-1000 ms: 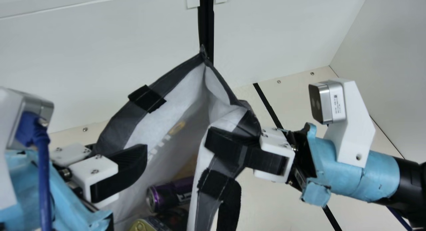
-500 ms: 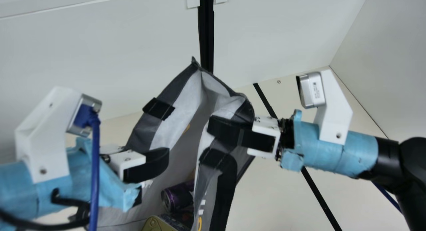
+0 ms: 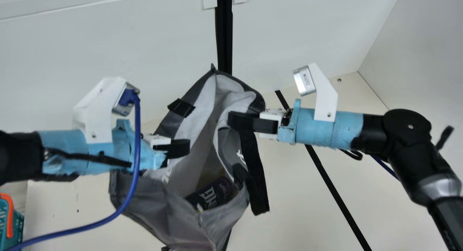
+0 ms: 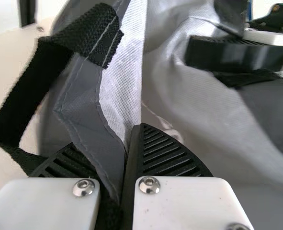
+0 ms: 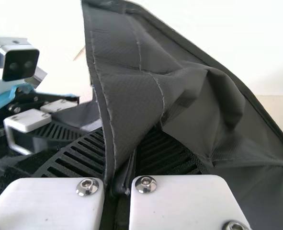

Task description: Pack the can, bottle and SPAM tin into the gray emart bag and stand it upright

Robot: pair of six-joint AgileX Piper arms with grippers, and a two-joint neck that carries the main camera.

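Two sides of the gray emart bag (image 3: pixel 170 207) are being pinched, left gripper (image 4: pixel 110 136) at nine o'clock, right gripper (image 5: pixel 128 134) at two, likely steadying it upright; the can (image 3: pixel 211 195) is lying inside at six.

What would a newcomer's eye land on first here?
First, the big gray fabric bag with black straps, centred in the main view, its mouth open between the black-fingered left gripper and the right gripper, each pinching its rim. Next, inside it, a dark cylindrical can with white lettering.
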